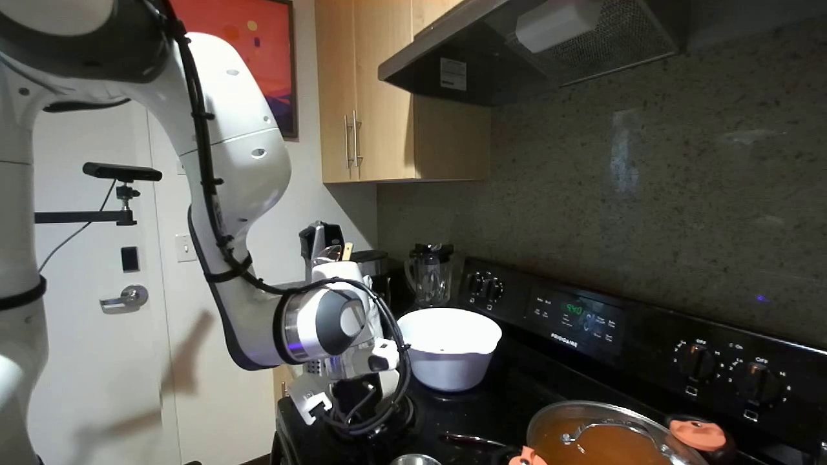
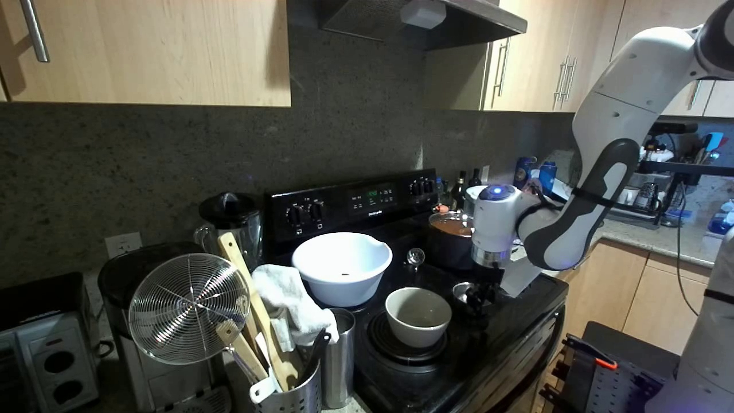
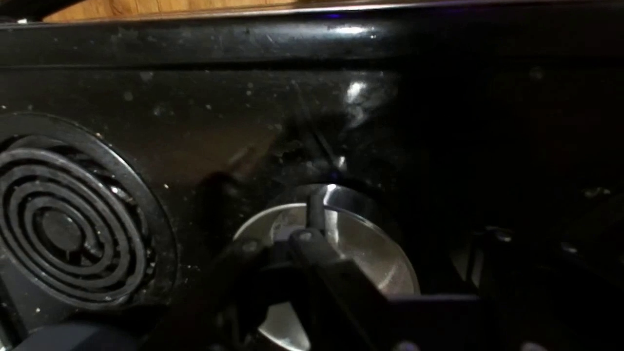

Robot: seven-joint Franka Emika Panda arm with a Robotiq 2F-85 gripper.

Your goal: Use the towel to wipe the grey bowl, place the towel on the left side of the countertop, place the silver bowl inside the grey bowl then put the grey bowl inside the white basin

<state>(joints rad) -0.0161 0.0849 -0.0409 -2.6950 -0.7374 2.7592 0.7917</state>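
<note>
The silver bowl (image 3: 375, 243) sits on the black stovetop, seen also in an exterior view (image 2: 460, 291). My gripper (image 3: 402, 234) is open above it, one finger over the bowl and the other in shadow outside its right rim; I cannot tell whether it touches. My gripper also shows beside the bowl in an exterior view (image 2: 480, 299). The grey bowl (image 2: 416, 331) rests upright on a front burner, out of the wrist view. The white basin (image 2: 344, 295) stands at the stove's back, also in an exterior view (image 1: 449, 371). The towel (image 2: 289, 298) hangs over containers left of the stove.
A lidded pot (image 1: 601, 439) with orange contents stands near the control panel, also in an exterior view (image 2: 450, 246). A steel utensil holder (image 2: 298, 396) with a strainer (image 2: 189, 310) stands beside the stove. A bare coil burner (image 3: 63, 229) lies left in the wrist view.
</note>
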